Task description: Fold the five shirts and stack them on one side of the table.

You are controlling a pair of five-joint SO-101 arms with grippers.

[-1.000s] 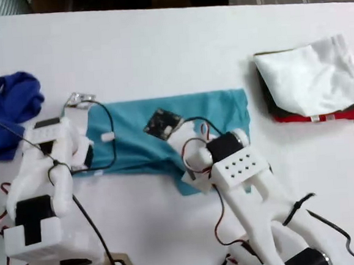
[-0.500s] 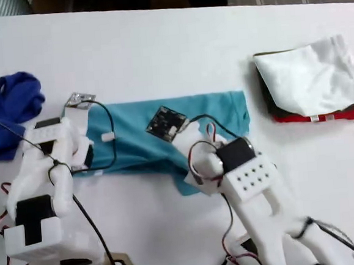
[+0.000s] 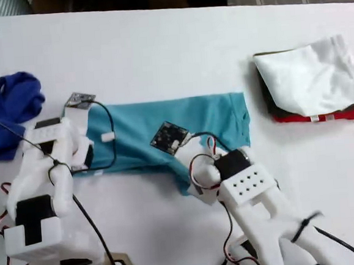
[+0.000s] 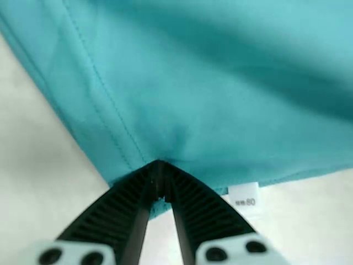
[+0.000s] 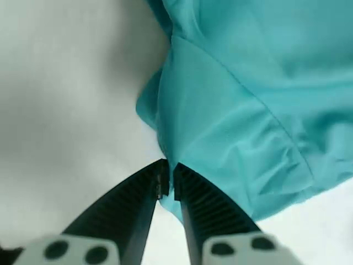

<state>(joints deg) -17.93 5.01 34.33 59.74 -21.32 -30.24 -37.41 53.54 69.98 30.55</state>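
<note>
The teal shirt lies spread flat in a long band across the table, directly ahead of both arms, and each gripper meets it at its near edge. The left gripper is clenched on the stitched hem: the cloth puckers into a small peak right at its closed tips, and a white label hangs from the hem just beside one finger. Beyond the tips the shirt runs on smooth and flat.

The right gripper has its fingers drawn together to a thin slit at the edge of a loose, turned-over corner of the shirt – the fabric's edge sits at the very tips and passes under one finger, so it reads as pinched there. To the other side of those fingers there is bare tabletop.

Out past the left arm's outer side, a blue shirt sits crumpled, well apart from the teal one. Ahead of the right arm and off to its right stands the stack – a white shirt loosely folded on top, a dark layer under it, and a red shirt at the bottom.
</note>
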